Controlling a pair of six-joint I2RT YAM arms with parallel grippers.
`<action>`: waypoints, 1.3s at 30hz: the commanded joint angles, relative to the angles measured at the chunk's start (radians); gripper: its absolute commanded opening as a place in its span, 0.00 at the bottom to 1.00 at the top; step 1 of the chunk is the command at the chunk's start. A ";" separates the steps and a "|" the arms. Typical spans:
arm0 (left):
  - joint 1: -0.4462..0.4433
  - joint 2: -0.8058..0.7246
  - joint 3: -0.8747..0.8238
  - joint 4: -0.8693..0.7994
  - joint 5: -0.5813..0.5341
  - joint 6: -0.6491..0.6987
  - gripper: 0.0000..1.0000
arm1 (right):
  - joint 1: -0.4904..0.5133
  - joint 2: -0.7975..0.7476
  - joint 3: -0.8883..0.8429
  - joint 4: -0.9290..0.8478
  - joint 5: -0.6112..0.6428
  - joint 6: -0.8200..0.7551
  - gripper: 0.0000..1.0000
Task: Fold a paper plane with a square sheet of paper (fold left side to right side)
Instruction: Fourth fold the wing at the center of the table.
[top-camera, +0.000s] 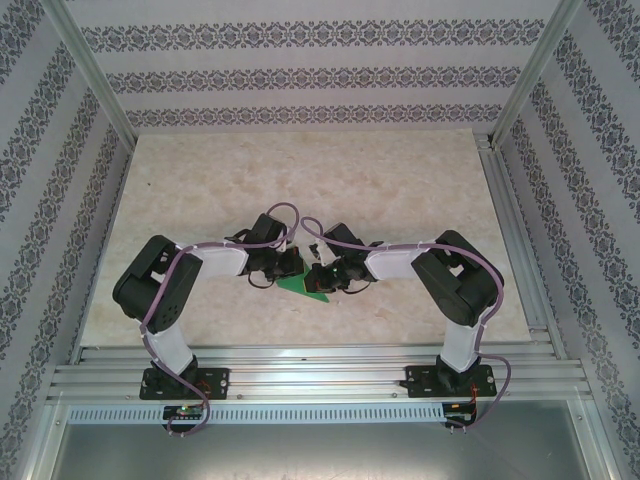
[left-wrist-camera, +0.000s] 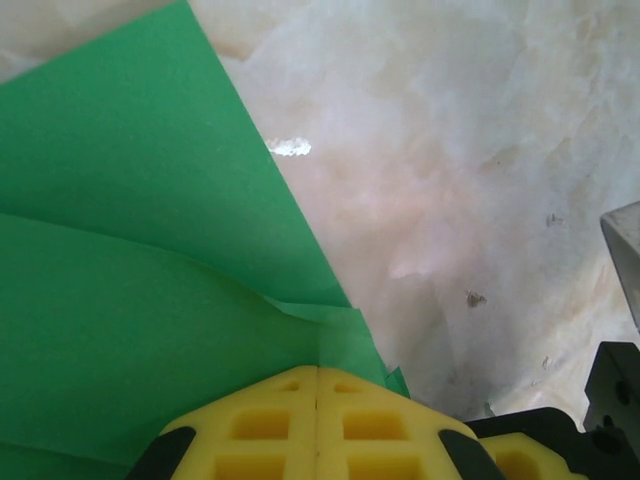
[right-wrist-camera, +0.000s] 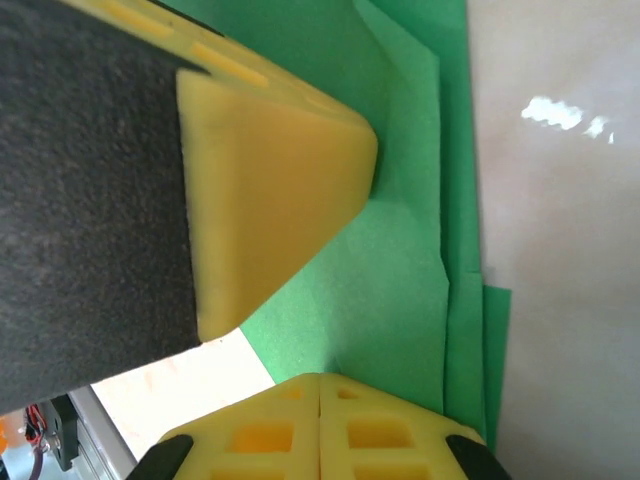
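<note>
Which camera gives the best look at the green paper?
The left wrist view: the green paper spreads wide, creases clear. The right wrist view shows its layered edges close up; the top view, a small distant sliver.

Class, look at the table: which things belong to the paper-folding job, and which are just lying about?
Job: green paper; left gripper; right gripper.
Just there: white shiny spot on the table; frame rails; patterned walls.
</note>
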 joint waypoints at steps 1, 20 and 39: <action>0.003 0.034 -0.012 -0.010 -0.088 0.010 0.00 | 0.006 0.002 -0.039 -0.097 0.067 -0.021 0.06; 0.003 0.041 -0.021 -0.102 -0.236 0.055 0.00 | -0.073 -0.109 -0.300 0.032 -0.007 0.020 0.06; 0.039 -0.137 0.099 -0.132 -0.038 0.043 0.21 | -0.136 -0.497 -0.193 -0.288 0.146 -0.100 0.30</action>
